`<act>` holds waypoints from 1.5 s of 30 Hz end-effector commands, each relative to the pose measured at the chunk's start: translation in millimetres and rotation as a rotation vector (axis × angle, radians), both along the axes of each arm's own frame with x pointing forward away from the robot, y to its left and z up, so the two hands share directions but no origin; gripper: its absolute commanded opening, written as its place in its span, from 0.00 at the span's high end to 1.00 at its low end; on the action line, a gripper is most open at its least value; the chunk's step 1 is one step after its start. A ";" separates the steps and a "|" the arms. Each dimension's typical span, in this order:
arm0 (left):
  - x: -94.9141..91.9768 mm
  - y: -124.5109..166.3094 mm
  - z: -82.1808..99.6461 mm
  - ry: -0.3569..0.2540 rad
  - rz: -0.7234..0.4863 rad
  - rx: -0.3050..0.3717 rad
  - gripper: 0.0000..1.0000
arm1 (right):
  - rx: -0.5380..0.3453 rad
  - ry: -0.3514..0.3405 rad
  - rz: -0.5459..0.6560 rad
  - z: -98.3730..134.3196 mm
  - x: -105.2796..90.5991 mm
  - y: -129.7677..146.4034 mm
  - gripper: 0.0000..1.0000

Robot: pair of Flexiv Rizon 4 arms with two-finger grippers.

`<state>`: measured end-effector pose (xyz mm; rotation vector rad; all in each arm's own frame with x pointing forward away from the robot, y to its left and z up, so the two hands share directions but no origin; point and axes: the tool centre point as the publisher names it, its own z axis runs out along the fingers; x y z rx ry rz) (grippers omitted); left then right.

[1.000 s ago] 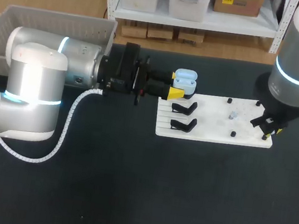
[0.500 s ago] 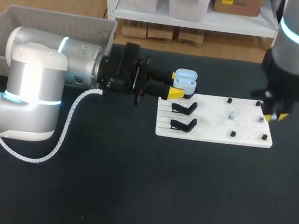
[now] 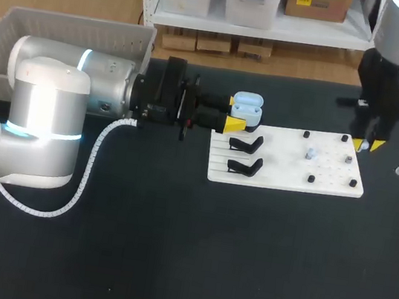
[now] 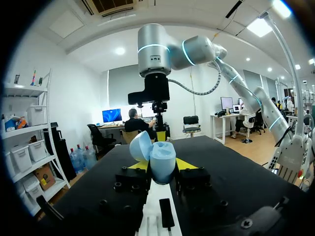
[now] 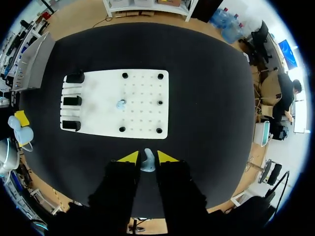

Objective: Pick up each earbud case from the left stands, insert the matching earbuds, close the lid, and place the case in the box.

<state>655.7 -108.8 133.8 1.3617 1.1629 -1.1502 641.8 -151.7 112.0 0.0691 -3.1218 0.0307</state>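
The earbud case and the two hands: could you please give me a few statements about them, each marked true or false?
1. The left hand is shut on the earbud case, whose lid is open. True.
2. The right hand is empty. False: an earbud is gripped between its fingers.
3. A second earbud lies on the white board. True.
4. The earbud case stands on the white board. False: the left hand holds it beside the board.

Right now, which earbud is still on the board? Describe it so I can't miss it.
Find the white board on the black table. On its perforated half, inside the ring of black pegs, sits a small pale blue earbud. It is the only pale thing among them; its twin is in the right tool.
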 end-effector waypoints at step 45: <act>5.0 -26.1 -22.6 -0.005 0.037 -0.055 1.00 | 0.055 -0.072 -0.177 86.2 -18.9 101.1 1.00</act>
